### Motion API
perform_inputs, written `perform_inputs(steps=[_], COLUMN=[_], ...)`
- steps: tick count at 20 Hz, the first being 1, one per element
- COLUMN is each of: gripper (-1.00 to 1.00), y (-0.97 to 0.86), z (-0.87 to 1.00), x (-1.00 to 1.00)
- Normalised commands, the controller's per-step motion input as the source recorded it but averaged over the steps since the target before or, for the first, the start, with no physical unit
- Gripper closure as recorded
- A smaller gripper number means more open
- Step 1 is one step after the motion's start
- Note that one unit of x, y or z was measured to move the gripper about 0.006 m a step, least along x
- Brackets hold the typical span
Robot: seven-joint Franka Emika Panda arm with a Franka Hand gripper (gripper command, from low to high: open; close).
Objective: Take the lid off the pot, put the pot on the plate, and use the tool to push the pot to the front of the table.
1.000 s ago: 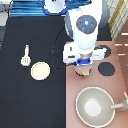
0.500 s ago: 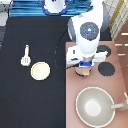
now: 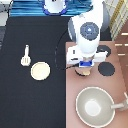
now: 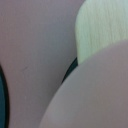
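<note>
The gripper [image 3: 85,66] is hanging low over the stove panel [image 3: 120,85] at the exterior view's right, directly above the pot [image 3: 84,73], of which only a pale pink edge is peeking out beneath the hand; whether the gripper is spread or pinching anything cannot be told, nor whether the lid is sitting on the pot. In the wrist view a rounded pale pink surface, apparently the pot [image 4: 95,95], is filling the close corner, with the pinkish panel [image 4: 35,50] lying behind it. Just beside the pot, toward the exterior view's right, a black burner [image 3: 106,69] is showing. Below them, the large grey pan [image 3: 95,106] is sitting on the panel. Well apart, on the black table [image 3: 30,105] toward the exterior view's left, the plate [image 3: 40,70] is lying bare, and the tool [image 3: 25,55] is resting near it, slightly farther up and left.
</note>
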Motion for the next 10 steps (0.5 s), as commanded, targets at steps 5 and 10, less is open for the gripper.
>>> perform_inputs(steps=[5,10], gripper=[1.0,1.0], y=[0.06,0.04], z=[-0.04,0.35], x=[-0.23,-0.15])
